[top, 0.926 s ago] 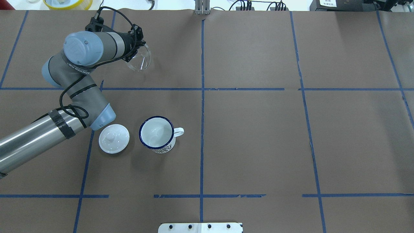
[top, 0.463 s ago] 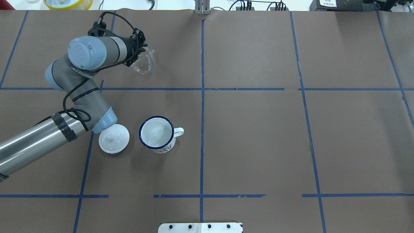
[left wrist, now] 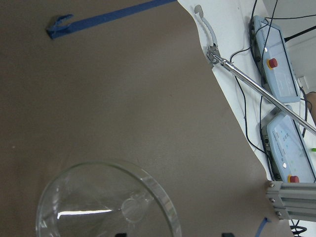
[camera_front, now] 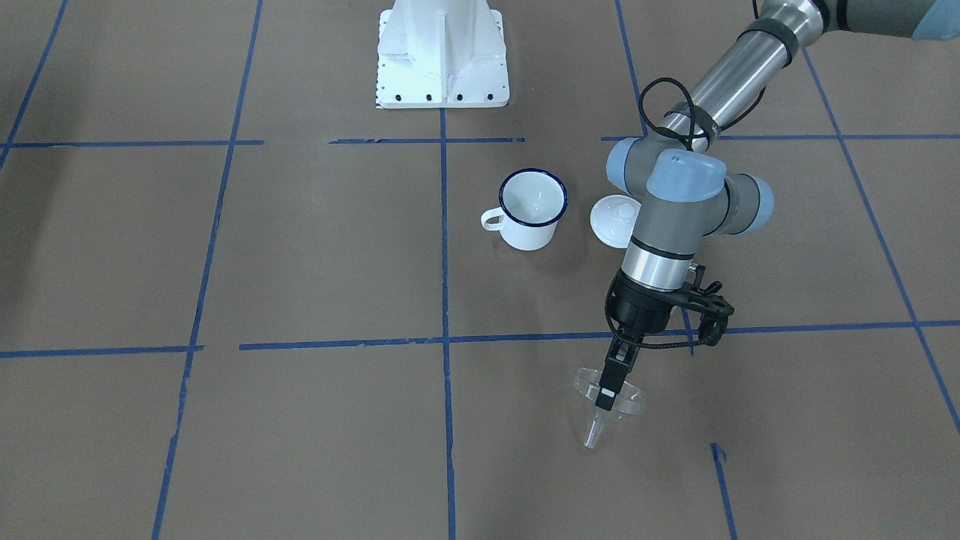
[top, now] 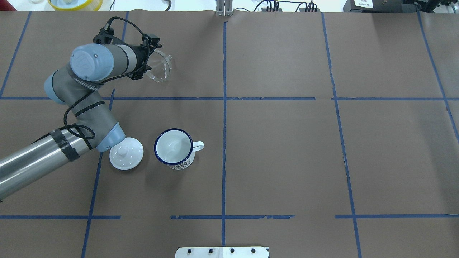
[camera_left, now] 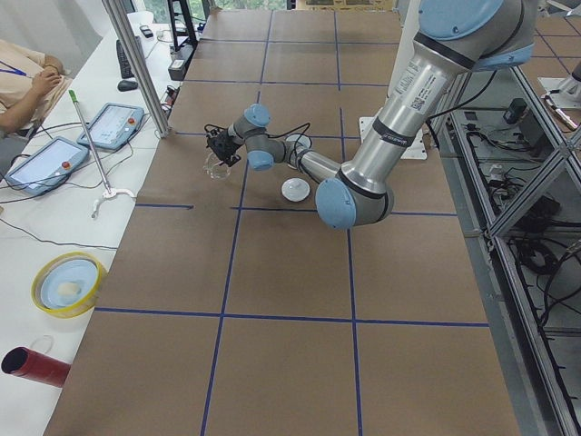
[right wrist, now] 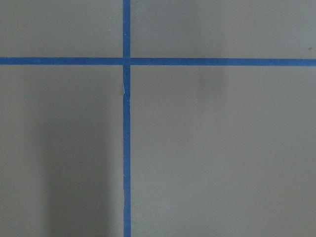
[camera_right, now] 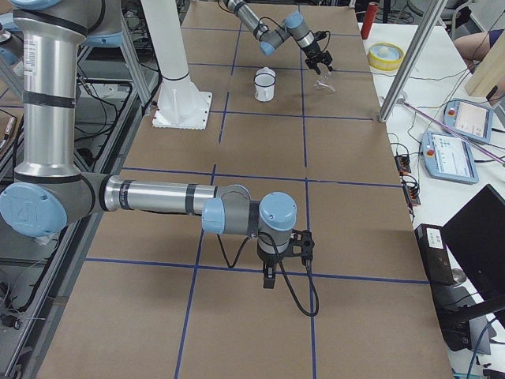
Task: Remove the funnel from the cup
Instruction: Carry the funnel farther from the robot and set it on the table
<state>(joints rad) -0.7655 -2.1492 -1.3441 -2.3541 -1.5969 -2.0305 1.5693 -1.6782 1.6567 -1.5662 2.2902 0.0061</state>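
Left gripper point(camera_front: 604, 391) opens to let go of the tilted funnel point(camera_front: 628, 400) by its rim; thin hold could slip, or funnel rolls on release; right gripper point(camera_right: 269, 278) can't tell.

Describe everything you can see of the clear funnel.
The funnel is small, of clear, glassy-looking plastic: a wide round cone narrowing to a short spout. It is tilted, the left gripper opening at its rim, over brown paper well away from the cup. Whether its spout touches the paper is unclear.
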